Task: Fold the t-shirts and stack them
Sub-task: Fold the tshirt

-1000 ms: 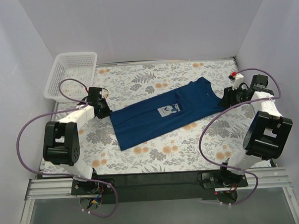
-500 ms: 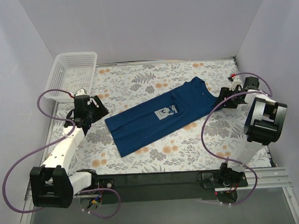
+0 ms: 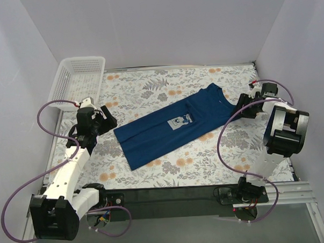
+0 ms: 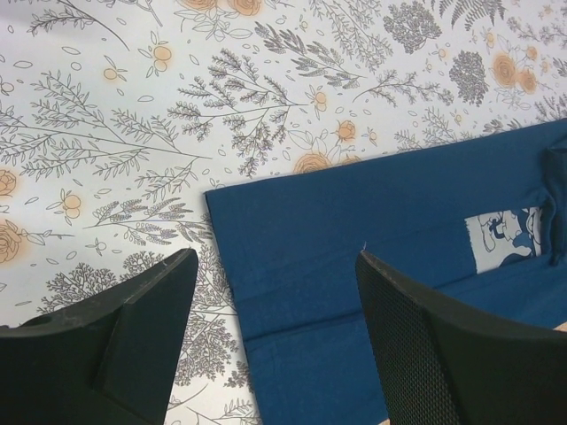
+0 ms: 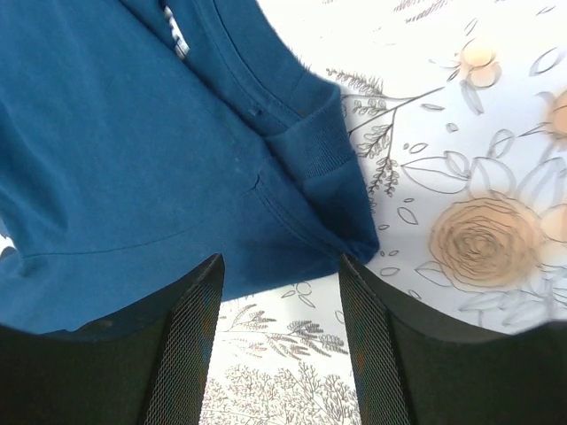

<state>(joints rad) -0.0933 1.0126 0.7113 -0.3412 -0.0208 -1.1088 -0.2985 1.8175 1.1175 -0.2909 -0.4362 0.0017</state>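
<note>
Mid-fold: your left end effector (image 4: 275, 266) and right end effector (image 5: 282, 266) hover spread over the t-shirt (image 3: 173, 126) ends; a pinch likely comes next.

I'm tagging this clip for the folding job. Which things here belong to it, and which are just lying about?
Part of the job:
navy t-shirt, lying flat on the table
left gripper, jaws open
right gripper, jaws open

Just lying about:
white mesh basket, far left corner
floral table cover

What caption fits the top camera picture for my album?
A navy t-shirt lies in a long strip on the flowery table, left tool and right tool at its ends.
</note>
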